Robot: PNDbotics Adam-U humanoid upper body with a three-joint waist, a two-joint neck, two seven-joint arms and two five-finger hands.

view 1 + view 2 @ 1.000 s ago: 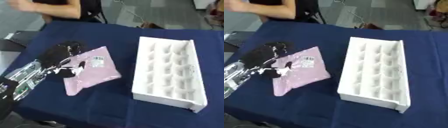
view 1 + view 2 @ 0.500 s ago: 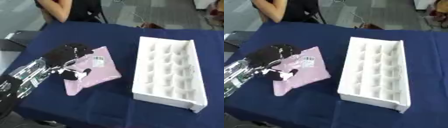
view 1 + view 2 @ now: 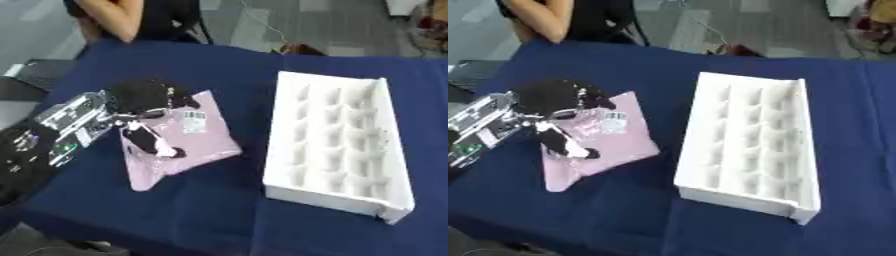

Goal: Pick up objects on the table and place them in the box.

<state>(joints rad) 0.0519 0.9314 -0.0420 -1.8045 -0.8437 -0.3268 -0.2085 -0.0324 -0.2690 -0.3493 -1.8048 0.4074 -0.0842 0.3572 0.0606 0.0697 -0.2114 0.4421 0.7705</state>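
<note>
We see a counter (image 3: 210, 65) draped in a dark blue cloth, with two things on it. On the robot's left lies a flat pink bag (image 3: 188, 145) bearing a small white label with dark print (image 3: 194, 121) near its upper middle. On the right sits a long white box (image 3: 337, 145), divided inside into rows of small compartments, with a taller wall along its right side. The bag and the box lie apart, with a strip of blue cloth between them.

The robot's left arm (image 3: 61, 132) comes in from the left edge, silver and black, and its left hand (image 3: 144, 97) rests over the upper left part of the bag. We make out the dark palm above the bag's top left corner, with one part reaching toward the label. A dark finger or thumb (image 3: 149, 142) stretches down across the bag's left side, ending in a dark tip. The fingers look spread over the bag's surface, but we cannot tell whether they are pinching it or merely lying on it. The bag appears to lie flat on the cloth, and none of it is inside the box.

The right hand does not show in either view.

The box's compartments look empty as far as we can make out, though their depths are blurred.
</note>
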